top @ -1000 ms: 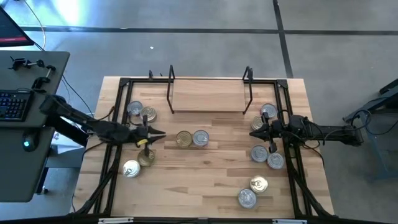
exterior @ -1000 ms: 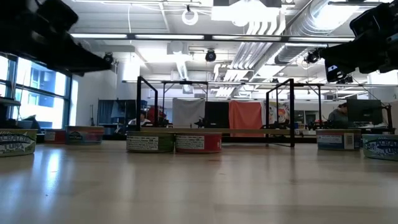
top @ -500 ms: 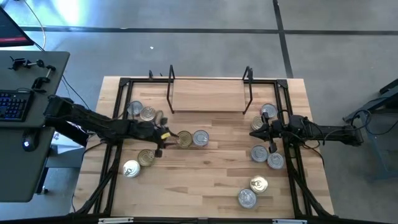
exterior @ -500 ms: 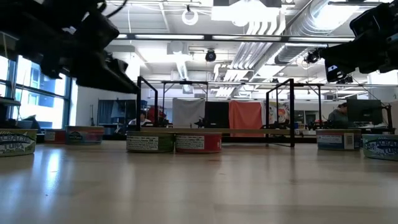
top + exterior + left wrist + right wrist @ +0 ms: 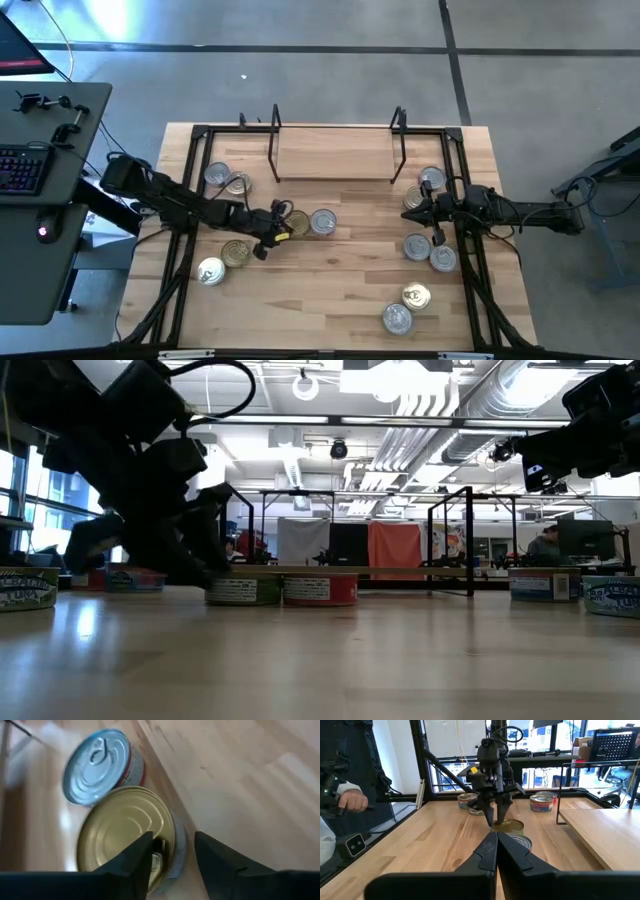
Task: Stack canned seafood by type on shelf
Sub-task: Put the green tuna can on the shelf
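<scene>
Gold-lidded tin [image 5: 127,837] sits under the left pincer [image 5: 172,852] — released, straddling its rim — right pincer [image 5: 496,851] clenched.

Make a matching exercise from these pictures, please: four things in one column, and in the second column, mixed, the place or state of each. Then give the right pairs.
Things
1. left gripper
2. right gripper
3. shelf
4. silver-lidded can in the middle pair

Places or states
A. at the table's far edge, with no can on its board
B. open, over the gold-lidded can
C. shut, waiting near the table's right side
D. touching the gold-lidded can, on the side away from the left arm

Pairs: 1-B, 2-C, 3-A, 4-D
</scene>
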Motion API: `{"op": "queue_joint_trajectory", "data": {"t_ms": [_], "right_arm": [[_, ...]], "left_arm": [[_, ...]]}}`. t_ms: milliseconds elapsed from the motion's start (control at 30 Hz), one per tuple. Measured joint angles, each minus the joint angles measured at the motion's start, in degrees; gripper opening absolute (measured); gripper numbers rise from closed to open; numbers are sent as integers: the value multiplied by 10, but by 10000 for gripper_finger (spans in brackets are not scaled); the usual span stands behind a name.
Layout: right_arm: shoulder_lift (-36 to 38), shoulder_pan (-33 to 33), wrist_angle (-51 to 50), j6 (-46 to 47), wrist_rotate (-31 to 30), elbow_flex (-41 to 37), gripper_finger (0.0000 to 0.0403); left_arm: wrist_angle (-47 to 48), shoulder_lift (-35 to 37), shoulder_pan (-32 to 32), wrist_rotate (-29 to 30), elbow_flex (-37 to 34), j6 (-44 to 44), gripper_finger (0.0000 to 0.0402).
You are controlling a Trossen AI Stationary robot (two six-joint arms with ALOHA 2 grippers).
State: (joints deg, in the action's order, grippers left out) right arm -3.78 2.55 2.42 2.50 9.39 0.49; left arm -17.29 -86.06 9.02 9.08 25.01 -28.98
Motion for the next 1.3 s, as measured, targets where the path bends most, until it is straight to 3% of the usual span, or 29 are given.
{"op": "queue_joint_trajectory", "data": {"t_ms": [233,467,700,900,1300], "right_arm": [[0,0,0,0,0,0,0],[0,0,0,0,0,0,0],[0,0,0,0,0,0,0],[0,0,0,0,0,0,0],[0,0,0,0,0,0,0]], "left_arm": [[-76,-63,1,52,2,-33,70],[-73,-66,10,79,14,1,5],[1,-33,32,79,51,9,1],[67,-15,39,121,88,12,1],[65,-10,6,176,156,-50,0]]}}
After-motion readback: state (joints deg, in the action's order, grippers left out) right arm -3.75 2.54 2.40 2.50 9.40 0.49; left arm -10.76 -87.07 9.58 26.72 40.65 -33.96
